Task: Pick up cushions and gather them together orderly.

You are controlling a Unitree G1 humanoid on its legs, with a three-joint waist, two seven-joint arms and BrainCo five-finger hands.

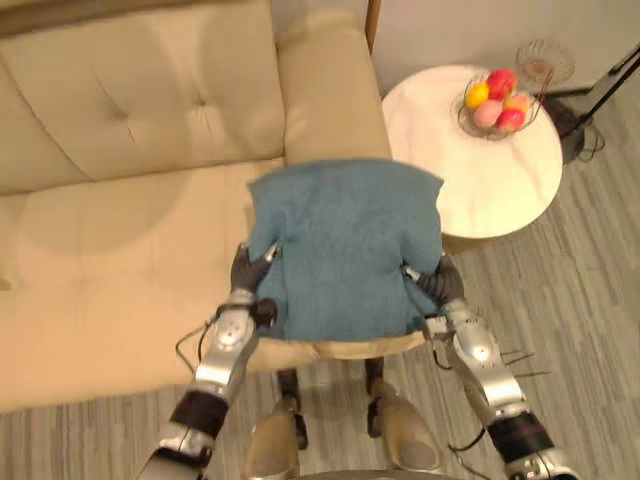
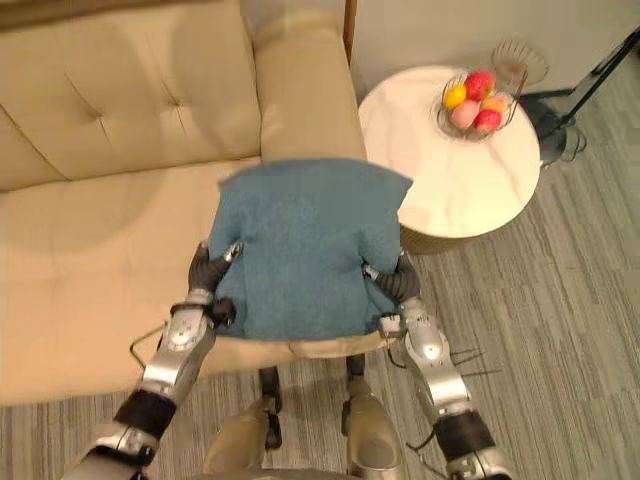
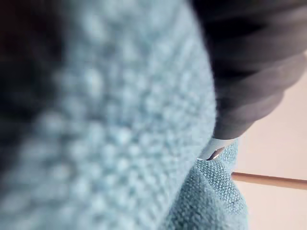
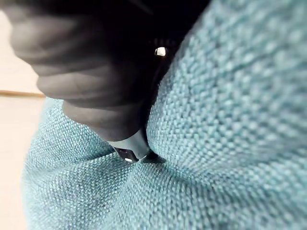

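Observation:
A blue woven cushion is held between both hands over the right end of the beige sofa, near its armrest. My left hand grips the cushion's left edge, thumb on top and fingers underneath out of sight. My right hand grips the right edge the same way. In the right wrist view the thumb digs into the cushion. The left wrist view shows the hand's dark cover pressed against the cushion.
A round white side table stands right of the sofa's armrest, carrying a wire basket of fruit and a glass bowl. A dark stand's legs sit at the far right. Grey plank floor lies in front.

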